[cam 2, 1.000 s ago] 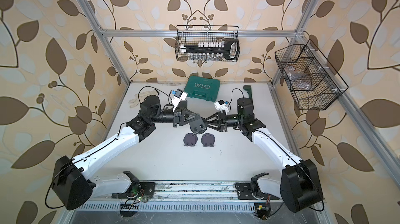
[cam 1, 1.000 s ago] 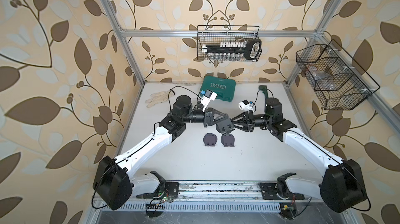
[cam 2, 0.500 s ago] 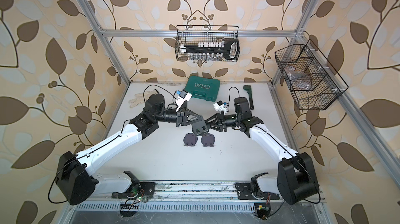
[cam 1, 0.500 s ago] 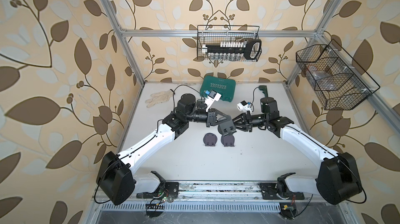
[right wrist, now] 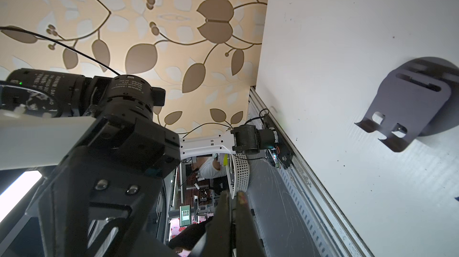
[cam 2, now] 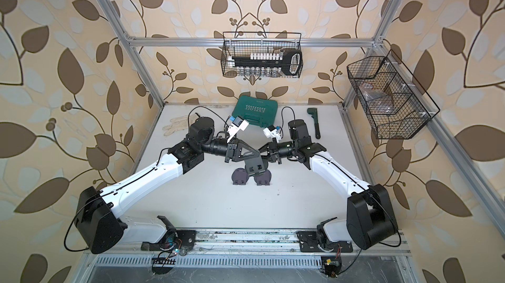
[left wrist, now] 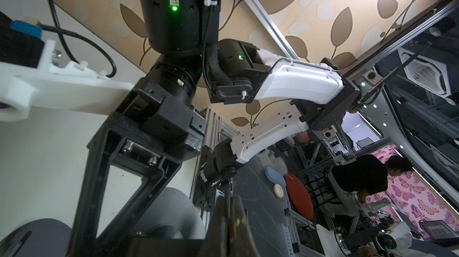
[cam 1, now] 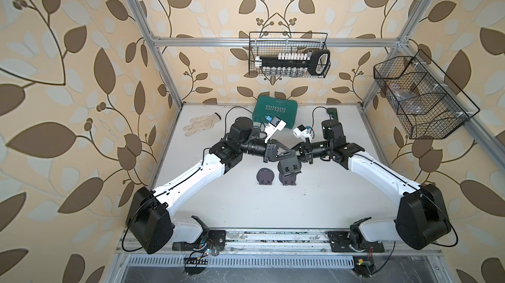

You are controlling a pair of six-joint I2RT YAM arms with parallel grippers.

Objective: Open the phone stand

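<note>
Top views both show my left arm (cam 1: 196, 175) and right arm (cam 1: 379, 172) reaching in from either side, so that my two sets of jaws meet tip to tip above the middle of the bench (cam 1: 246, 207). The stand (cam 1: 289, 166) hangs in the air right under that meeting point, clear of the bench, a dark piece with two small cut-outs showing. My left jaws are fully closed on its upper edge, and my right jaws are fully closed on it from the opposite side, so both hold it at once. Left wrist view has my left fingertips (left wrist: 227, 218) pressed flat against each other, with the stand (left wrist: 173, 208) just beside them and the black frame of my right jaws close in front. Right wrist view has my right fingertips (right wrist: 231, 218) pressed together the same way. Two spare stands (cam 1: 265, 177) sit side by side on the bench below my jaws, and the held stand covers part of one of them in both top views. A green case (cam 1: 274, 109) lies beyond my jaws by the back wall. A glove (cam 1: 200, 124) lies beyond my left jaws, well apart from them.
</note>
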